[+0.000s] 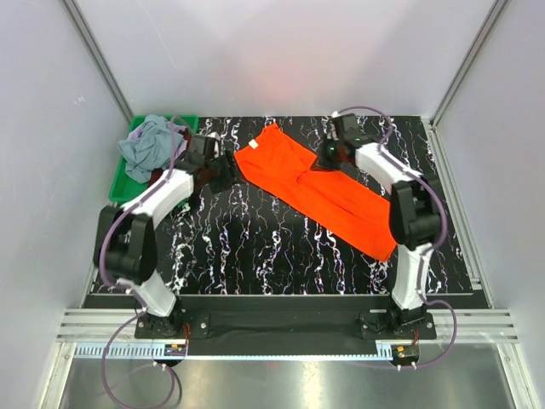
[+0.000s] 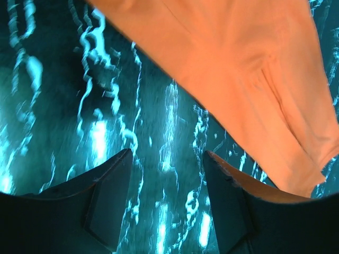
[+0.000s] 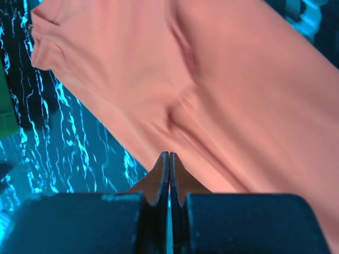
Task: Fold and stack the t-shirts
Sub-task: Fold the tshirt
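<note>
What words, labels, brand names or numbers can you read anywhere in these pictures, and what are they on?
None can be read.
The orange-red trousers show plain cloth, with no print or label in view.
The green bin and the marbled table carry no legible marking.
The small boards at the arm bases are too small to read.

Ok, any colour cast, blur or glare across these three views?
Top view: sharp, natural colour, reddish glow on the back wall above the orange trousers. Left wrist: teal cast on the table, streaky blur. Right wrist: same cast, trousers washed out pink.
</note>
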Controlling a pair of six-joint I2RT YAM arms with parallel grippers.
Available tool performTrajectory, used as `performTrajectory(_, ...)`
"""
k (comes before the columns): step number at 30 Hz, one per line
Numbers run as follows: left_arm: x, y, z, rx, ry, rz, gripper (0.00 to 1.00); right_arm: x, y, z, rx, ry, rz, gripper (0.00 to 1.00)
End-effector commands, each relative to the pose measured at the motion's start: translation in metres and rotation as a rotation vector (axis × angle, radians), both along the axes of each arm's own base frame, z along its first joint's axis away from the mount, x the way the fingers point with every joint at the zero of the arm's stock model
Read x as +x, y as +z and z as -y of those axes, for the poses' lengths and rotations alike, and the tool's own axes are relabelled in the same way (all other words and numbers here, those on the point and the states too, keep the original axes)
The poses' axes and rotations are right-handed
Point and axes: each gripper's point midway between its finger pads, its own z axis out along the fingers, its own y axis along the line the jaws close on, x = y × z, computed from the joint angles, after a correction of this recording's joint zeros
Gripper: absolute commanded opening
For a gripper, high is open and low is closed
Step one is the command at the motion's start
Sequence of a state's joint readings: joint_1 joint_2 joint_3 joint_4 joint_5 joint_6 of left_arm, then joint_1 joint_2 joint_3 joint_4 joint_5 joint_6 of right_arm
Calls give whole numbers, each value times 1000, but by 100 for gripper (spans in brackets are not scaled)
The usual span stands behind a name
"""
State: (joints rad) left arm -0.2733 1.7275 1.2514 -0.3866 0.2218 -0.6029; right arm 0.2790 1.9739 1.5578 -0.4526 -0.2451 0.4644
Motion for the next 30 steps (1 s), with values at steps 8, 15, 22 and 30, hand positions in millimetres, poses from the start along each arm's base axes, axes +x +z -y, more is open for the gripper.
performTrajectory(8,27,14,19,-135,39,106,38,50,-34,-66,-14,148,51,0)
performTrajectory(15,64,-15,43,-170,58,54,27,55,-52,-83,54,123,18,0)
performTrajectory(22,102,-37,58,-203,82,32,34,68,-78,-61,-3,-100,-46,0)
performTrajectory(30,142,-25,57,-154,117,83,41,94,-95,-38,14,-416,-117,0)
